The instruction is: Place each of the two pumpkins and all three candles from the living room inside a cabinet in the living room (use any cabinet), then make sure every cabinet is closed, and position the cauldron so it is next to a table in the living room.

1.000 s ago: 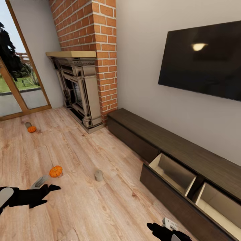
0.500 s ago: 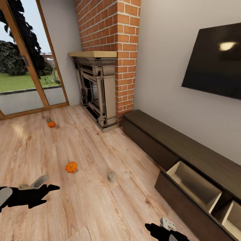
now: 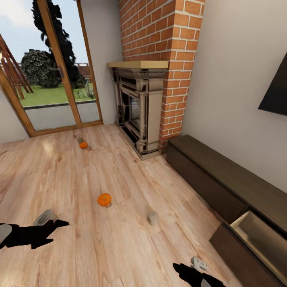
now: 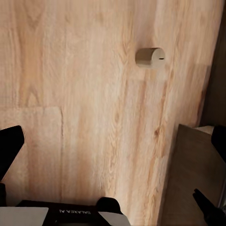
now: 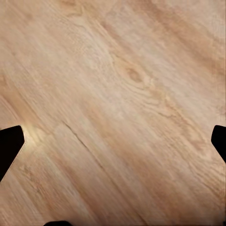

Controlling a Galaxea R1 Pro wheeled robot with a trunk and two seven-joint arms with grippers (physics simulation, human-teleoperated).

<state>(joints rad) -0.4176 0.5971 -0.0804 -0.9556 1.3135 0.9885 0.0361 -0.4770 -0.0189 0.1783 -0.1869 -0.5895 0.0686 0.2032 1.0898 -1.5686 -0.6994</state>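
One orange pumpkin (image 3: 104,199) sits on the wood floor ahead of my left gripper (image 3: 59,224). A second pumpkin (image 3: 83,145) lies farther off near the glass door, with a small candle (image 3: 80,140) touching it. Another beige candle (image 3: 152,217) stands mid-floor between both arms; the left wrist view shows this candle (image 4: 150,56) well beyond the open fingers of my left gripper (image 4: 115,140). The dark brown cabinet (image 3: 207,175) runs along the right wall, with one pale drawer (image 3: 261,239) pulled out. My right gripper (image 3: 191,273) hangs low and open, and in its wrist view the gripper (image 5: 113,141) has bare floor between its fingers.
An ornate fireplace (image 3: 139,107) under a brick chimney (image 3: 167,44) stands at the cabinet's far end. Glass doors (image 3: 52,79) fill the back left wall. A black TV (image 3: 275,95) hangs at the right edge. Open floor (image 3: 59,175) lies around the pumpkins.
The camera has swung left, so the whole picture has shifted right. The second open compartment has slid out of view. Pumpkins, candles and grippers keep their places.
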